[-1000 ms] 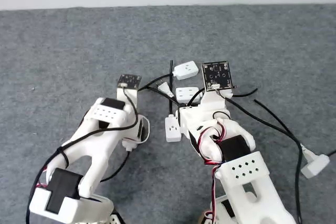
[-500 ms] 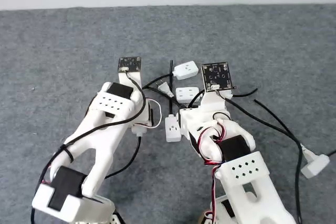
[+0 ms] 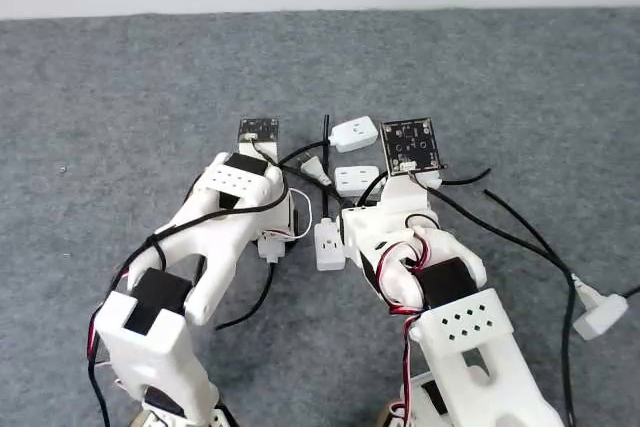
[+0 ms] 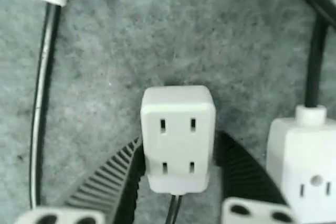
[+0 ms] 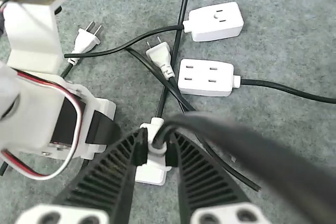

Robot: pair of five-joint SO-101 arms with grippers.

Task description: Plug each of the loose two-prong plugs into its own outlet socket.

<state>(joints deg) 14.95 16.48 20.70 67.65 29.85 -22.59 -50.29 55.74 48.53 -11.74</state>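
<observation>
At 4 o'clock, a thin black cord (image 3: 630, 293) runs off our high view's edge. We see a thick black cable (image 5: 252, 156) blurred near the right wrist camera. Black ridged fingers (image 5: 113, 177) half hide a small white socket block (image 5: 152, 170).

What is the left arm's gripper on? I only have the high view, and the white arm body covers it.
Observer: In the left wrist view, the left gripper is open around a white plastic two-outlet socket block.
Operator: Anything plugged into it?
Observer: No, both slot pairs are empty.
Operator: And the right gripper?
Observer: In the right wrist view, the right gripper pinches the cord end of a white plug.
</observation>
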